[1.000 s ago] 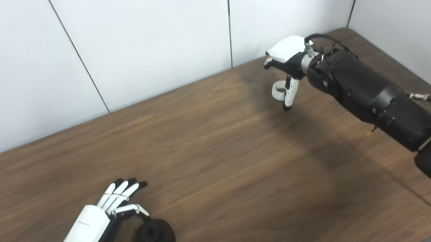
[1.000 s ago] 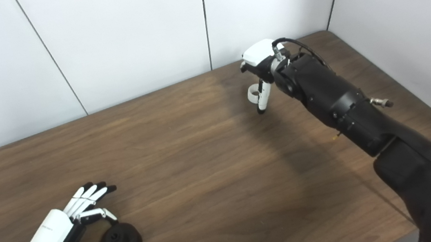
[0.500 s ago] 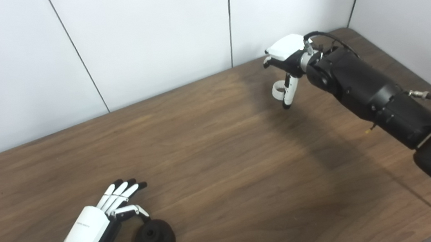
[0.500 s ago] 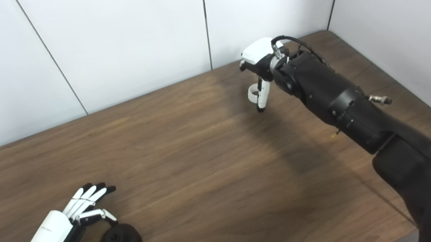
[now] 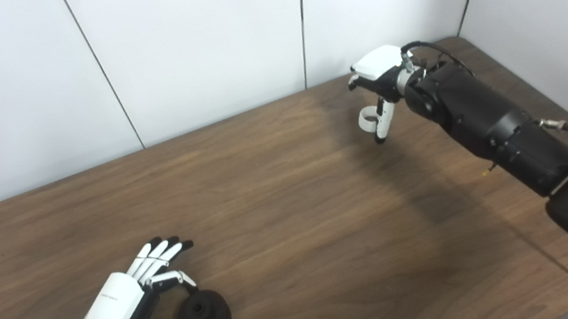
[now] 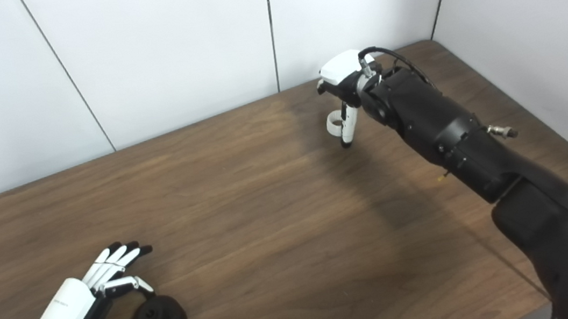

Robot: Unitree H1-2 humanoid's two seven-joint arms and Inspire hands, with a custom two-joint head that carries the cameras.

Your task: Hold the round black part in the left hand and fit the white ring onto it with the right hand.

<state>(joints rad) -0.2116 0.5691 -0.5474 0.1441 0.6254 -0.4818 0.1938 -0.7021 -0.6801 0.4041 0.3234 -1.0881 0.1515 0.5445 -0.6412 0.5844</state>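
The round black part (image 5: 203,317) rests on the wooden table (image 5: 290,207) near the front left edge. My left hand (image 5: 121,315) lies beside it, thumb and one finger curled around the part and touching it, the other fingers stretched out. Far across the table at the back right, my right hand (image 5: 377,86) hangs raised above the table surface, fingers pointing down. It is open around the small white ring (image 5: 365,118), which shows at its left side. In the right eye view the ring (image 6: 334,122) and the right hand (image 6: 344,87) look the same.
White wall panels (image 5: 194,46) close the table at the back and on the right. My long black right forearm (image 5: 497,128) runs diagonally over the right part of the table. The table's front edge lies just below my left hand.
The right hand rose slightly and has barely shifted since. The left hand slid a touch toward the front edge, its hold on the black part unchanged.
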